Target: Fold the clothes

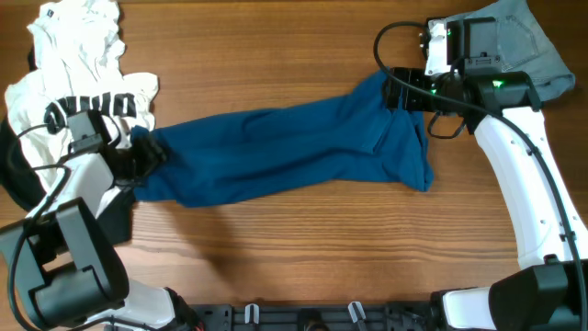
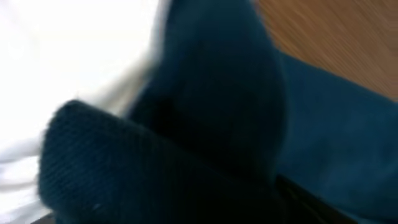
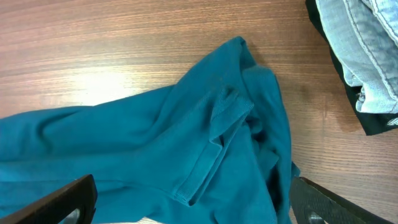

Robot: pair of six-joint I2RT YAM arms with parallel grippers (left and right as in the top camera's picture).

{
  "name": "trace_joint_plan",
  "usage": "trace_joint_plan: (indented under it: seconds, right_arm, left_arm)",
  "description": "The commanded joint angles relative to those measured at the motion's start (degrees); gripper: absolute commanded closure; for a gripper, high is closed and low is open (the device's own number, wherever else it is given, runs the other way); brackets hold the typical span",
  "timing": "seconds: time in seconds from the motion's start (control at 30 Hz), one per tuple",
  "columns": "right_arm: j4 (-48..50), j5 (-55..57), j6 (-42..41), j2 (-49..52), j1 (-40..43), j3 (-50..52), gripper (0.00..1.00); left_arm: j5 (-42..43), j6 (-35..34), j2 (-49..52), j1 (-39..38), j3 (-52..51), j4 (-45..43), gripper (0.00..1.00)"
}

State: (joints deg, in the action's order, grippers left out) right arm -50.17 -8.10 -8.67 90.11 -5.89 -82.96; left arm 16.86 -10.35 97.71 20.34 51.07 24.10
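The clothes lie on a wooden table. A large teal-blue shirt is stretched left to right across its middle. My left gripper is at the shirt's left end. In the left wrist view, teal cloth fills the picture and hides the jaws, so their state does not show. My right gripper hovers over the shirt's right end. Its fingers stand wide open on either side of a ribbed hem fold, holding nothing.
A white tee with black letters is heaped at the back left, and a black garment lies at the left edge. Pale-blue jeans lie at the back right, just behind the right wrist, with black cloth under them.
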Motion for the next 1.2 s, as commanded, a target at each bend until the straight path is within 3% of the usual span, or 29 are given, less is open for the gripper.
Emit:
trace_joint_plan:
  seconds: [0.0,0.07,0.33,0.43,0.53,0.57,0.6,0.7,1.03,1.17]
  right_arm:
    - [0.04,-0.68,1.16,0.44,0.07,-0.28,0.01]
    - [0.09,-0.68,1.16,0.44,0.07,-0.28,0.00]
    - [0.11,-0.68,1.16,0.44,0.07,-0.28,0.00]
    - [0.31,-0.68,1.14,0.44,0.07,-0.28,0.00]
    - [0.28,-0.70,1.14,0.44,0.07,-0.28,0.01]
    - [0.24,-0.68,1.14,0.44,0.07,-0.28,0.00]
    - [0.17,-0.68,1.14,0.44,0.07,-0.28,0.02]
    - [0.17,-0.70,0.96,0.44,0.07,-0.28,0.12]
    - [-0.46,-4.50,-0.48,3.23,-0.04,-0.17,0.22]
    - [-0.39,-6.97,-0.50,6.25,-0.59,-0.17,0.32]
  left_arm:
    - [3.50,0.70,1.07,-1.77,0.33,-0.20,0.41]
    - [3.48,0.50,1.07,-1.75,0.33,-0.33,0.47]
    - [3.80,-1.88,0.96,2.29,0.37,-2.47,0.46]
    - [4.83,-1.86,0.96,2.27,0.37,-2.32,0.52]
    - [5.64,-1.86,0.98,1.99,0.37,-2.49,0.65]
    - [5.62,-1.86,0.98,2.01,0.37,-2.60,0.77]
    - [5.62,-1.88,0.96,2.10,0.39,-2.78,0.96]
    - [5.66,-2.58,0.74,3.04,1.95,-1.29,0.96]
    - [3.65,1.01,-4.13,5.57,18.14,17.81,0.96]
    - [1.33,1.42,-5.29,5.55,20.57,21.49,0.96]
